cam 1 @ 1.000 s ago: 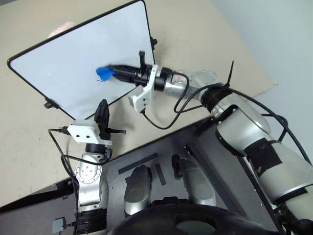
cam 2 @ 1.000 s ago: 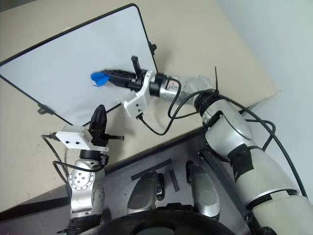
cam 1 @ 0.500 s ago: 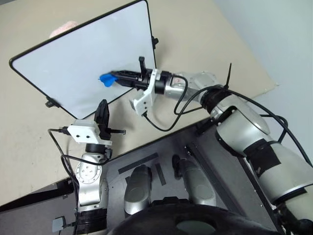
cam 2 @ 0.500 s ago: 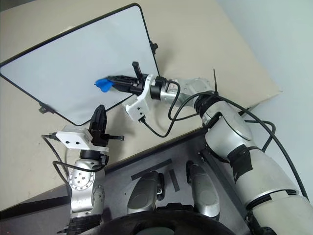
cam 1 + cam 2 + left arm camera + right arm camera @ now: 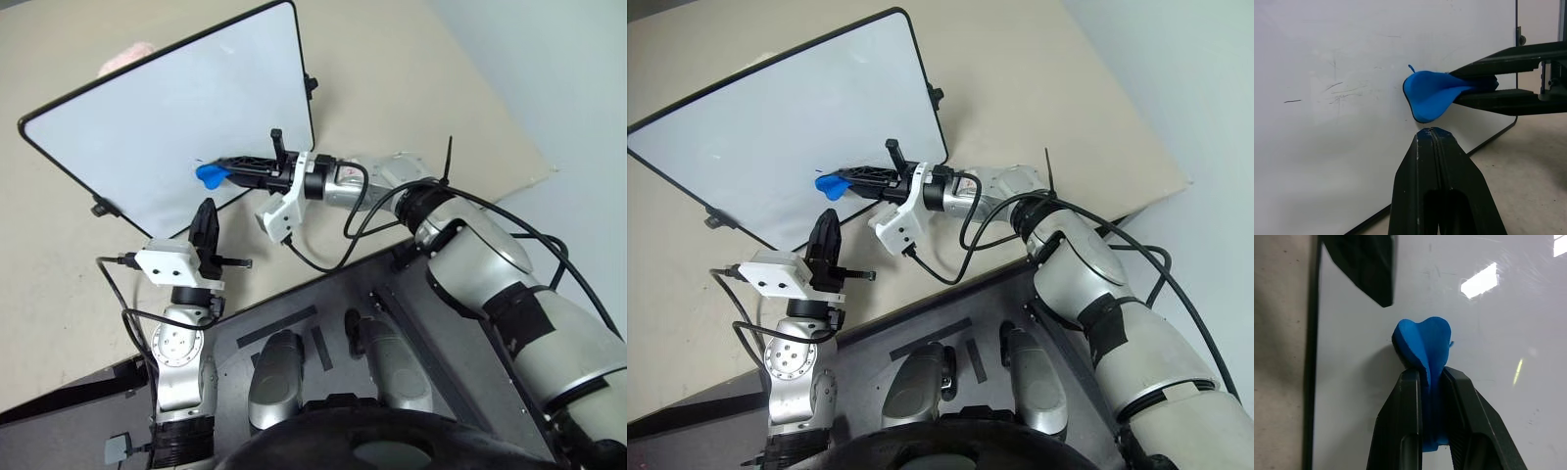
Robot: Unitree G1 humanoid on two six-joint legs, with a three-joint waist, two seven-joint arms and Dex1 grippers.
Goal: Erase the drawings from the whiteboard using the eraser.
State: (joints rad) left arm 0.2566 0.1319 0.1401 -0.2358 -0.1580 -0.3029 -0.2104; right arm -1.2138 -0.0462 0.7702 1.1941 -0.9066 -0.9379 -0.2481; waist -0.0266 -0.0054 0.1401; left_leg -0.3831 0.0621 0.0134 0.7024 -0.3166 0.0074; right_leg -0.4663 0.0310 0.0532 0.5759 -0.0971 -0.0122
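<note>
The eraser (image 5: 1431,95) is a bright blue, soft-looking piece, pinched so that its free end flares into a rounded, folded lobe with a dark rim; that end presses against the whiteboard (image 5: 147,117) in its lower part, close to the bottom edge. The right gripper (image 5: 1431,382) is closed tight on the eraser's narrow end, its two long, flat, matte black fingers (image 5: 1405,421) squeezing the blue material between them. A thin blue curl of marker line, a remnant of the drawings (image 5: 1411,68), sticks out just beside the eraser's rounded end, and a short dark stroke and faint grey smudges lie further off on the white surface. The board is a large, smooth, glossy white rectangle with a thin black frame, rounded corners and small black clips on its edges; it stands tilted and skewed on a beige, matte tabletop (image 5: 411,78), and bright glints of light reflect from it in the right wrist view. The left gripper (image 5: 204,227) stands just off the board's lower edge, near the eraser but apart from it, its tapered black fingers (image 5: 1437,181) pressed together with nothing between them. A pink fluffy thing (image 5: 125,57) peeks out past the board's far edge.
</note>
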